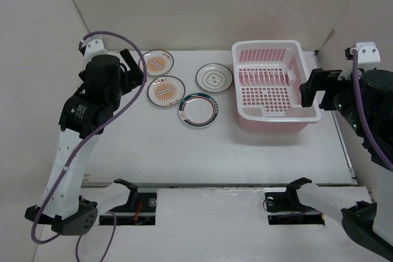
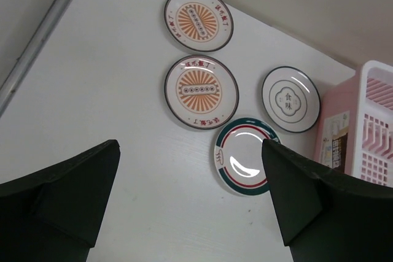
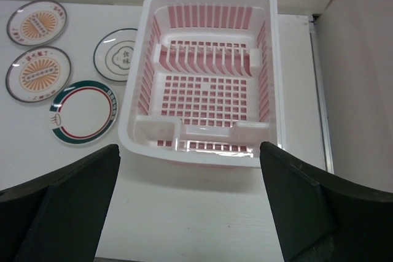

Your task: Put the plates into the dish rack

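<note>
Black fingers fill the bottom corners of both wrist views, so let's start there: the left gripper (image 2: 190, 151) has its jaws spread wide with nothing between them, and the right gripper (image 3: 190, 148) is just as wide apart and just as empty-handed. On to the white table (image 1: 153, 151), where everything sits in the far half. Biggest piece out there is the dish rack (image 1: 276, 121), pale pink with a white rim, standing on the right with its row of upright prongs running across the middle; the right gripper hangs midway along its right side. All four plates lie flat on the table to the left of the rack. Closest to it is the grey-flower plate (image 1: 214, 77), and just nearer sits the green-rimmed plate (image 1: 198, 110). Further left, the two orange sunburst plates line up, the near one (image 1: 166, 90) and the far one (image 1: 158, 62), with the left gripper hovering just beside them on their left.
</note>
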`<action>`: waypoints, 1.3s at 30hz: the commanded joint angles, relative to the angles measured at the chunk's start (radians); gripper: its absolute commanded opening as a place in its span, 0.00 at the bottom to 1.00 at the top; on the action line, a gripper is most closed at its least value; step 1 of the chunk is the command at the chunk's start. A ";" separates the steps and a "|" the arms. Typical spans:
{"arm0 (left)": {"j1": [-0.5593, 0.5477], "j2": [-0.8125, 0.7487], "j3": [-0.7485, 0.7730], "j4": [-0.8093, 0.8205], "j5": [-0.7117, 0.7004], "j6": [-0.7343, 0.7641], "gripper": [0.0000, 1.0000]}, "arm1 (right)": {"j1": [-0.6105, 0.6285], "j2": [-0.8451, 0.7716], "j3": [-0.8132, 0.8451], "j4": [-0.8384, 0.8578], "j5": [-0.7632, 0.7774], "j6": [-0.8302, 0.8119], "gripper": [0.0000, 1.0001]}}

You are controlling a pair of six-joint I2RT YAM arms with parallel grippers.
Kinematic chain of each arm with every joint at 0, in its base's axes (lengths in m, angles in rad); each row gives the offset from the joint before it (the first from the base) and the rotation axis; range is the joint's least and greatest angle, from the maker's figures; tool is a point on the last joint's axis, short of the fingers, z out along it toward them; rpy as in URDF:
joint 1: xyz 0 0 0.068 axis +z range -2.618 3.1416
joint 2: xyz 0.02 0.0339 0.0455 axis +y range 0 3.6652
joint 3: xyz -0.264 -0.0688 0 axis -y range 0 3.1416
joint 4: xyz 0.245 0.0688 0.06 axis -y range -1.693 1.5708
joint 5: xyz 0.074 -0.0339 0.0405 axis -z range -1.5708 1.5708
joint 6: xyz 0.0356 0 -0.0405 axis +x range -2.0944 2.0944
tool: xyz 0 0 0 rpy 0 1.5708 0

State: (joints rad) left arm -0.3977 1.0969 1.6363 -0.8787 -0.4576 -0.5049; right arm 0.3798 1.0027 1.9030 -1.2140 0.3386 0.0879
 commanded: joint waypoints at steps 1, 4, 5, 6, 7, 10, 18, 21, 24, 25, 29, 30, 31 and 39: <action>0.088 0.059 -0.041 0.168 0.153 0.045 1.00 | -0.004 0.013 0.024 0.103 -0.090 -0.019 1.00; 0.213 0.167 -0.041 0.282 0.341 0.058 1.00 | -0.004 0.037 0.033 0.126 -0.142 -0.019 1.00; 0.249 0.197 -0.041 0.309 0.385 0.048 1.00 | -0.004 0.046 0.042 0.140 -0.159 -0.028 1.00; 0.287 0.230 -0.041 0.373 0.501 0.037 1.00 | -0.004 0.062 0.042 0.140 -0.196 -0.028 1.00; 0.360 0.291 -0.053 0.412 0.566 0.016 1.00 | -0.004 0.062 0.042 0.157 -0.223 -0.028 1.00; 0.454 0.407 -0.102 0.567 0.727 -0.026 1.00 | -0.004 0.093 0.028 0.189 -0.308 -0.028 1.00; 0.582 0.697 -0.231 0.949 0.973 -0.100 1.00 | -0.004 0.111 -0.019 0.255 -0.431 -0.062 1.00; 0.582 0.802 -0.205 0.995 0.984 -0.110 1.00 | 0.028 0.129 -0.019 0.255 -0.420 -0.071 1.00; 0.591 0.892 -0.165 1.027 0.984 -0.129 0.98 | 0.054 0.138 -0.019 0.255 -0.420 -0.082 1.00; 0.591 0.917 -0.136 1.028 0.984 -0.129 0.97 | 0.063 0.139 -0.019 0.255 -0.420 -0.082 1.00; 0.591 1.014 -0.067 1.014 0.947 -0.149 0.97 | 0.073 0.148 0.004 0.255 -0.420 -0.100 1.00; 0.591 1.024 -0.067 1.014 0.936 -0.159 0.97 | 0.083 0.148 0.004 0.255 -0.420 -0.100 1.00; 0.591 1.049 -0.056 1.026 0.927 -0.168 0.97 | 0.084 0.157 0.004 0.255 -0.409 -0.100 1.00; 0.591 1.202 0.069 1.078 0.945 -0.282 0.78 | 0.093 0.175 0.005 0.255 -0.400 -0.109 1.00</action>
State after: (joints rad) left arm 0.1871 2.2761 1.6405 0.1326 0.4747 -0.7307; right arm 0.4625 1.1797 1.8839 -1.0161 -0.0658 -0.0082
